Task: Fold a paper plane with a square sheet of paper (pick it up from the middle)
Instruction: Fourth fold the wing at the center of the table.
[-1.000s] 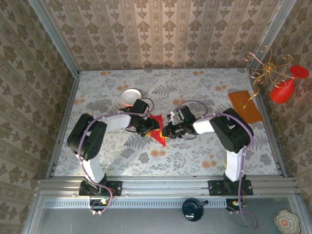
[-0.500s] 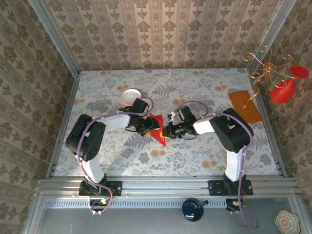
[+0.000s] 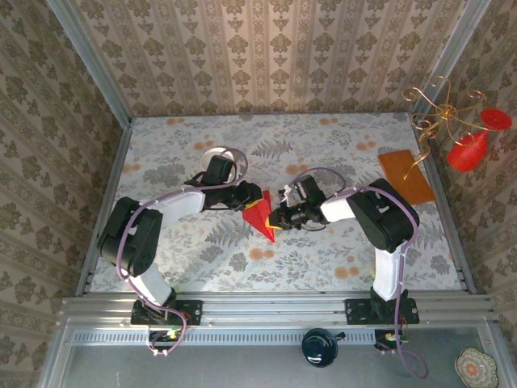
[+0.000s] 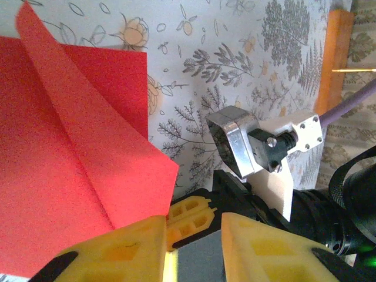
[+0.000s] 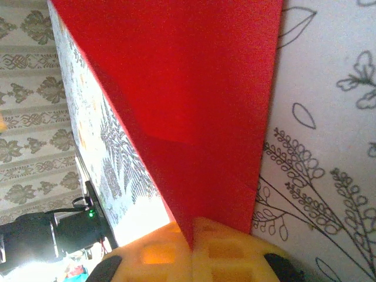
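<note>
The red square sheet of paper [image 3: 258, 216] lies mid-table, folded into a pointed, creased shape. My right gripper [image 3: 278, 218] is at its right edge. In the right wrist view that gripper [image 5: 191, 242] is shut on the paper's [image 5: 194, 106] folded edge. My left gripper [image 3: 247, 198] sits at the paper's upper left side. In the left wrist view its jaws [image 4: 194, 238] stand apart with nothing between them. The paper [image 4: 64, 147] with a raised flap lies just beyond its left finger [image 4: 117, 247]. The right gripper's fingertips [image 4: 197, 214] show through the gap.
A small white bowl [image 3: 212, 155] sits behind the left wrist, partly covered by it. An orange-brown board [image 3: 406, 175] lies at the right edge. A gold stand with red ornaments [image 3: 467, 148] hangs over the far right corner. Patterned walls close three sides.
My left arm has swung up and back toward the bowl, and its jaws have narrowed. The right gripper has stayed shut on the paper's edge.
</note>
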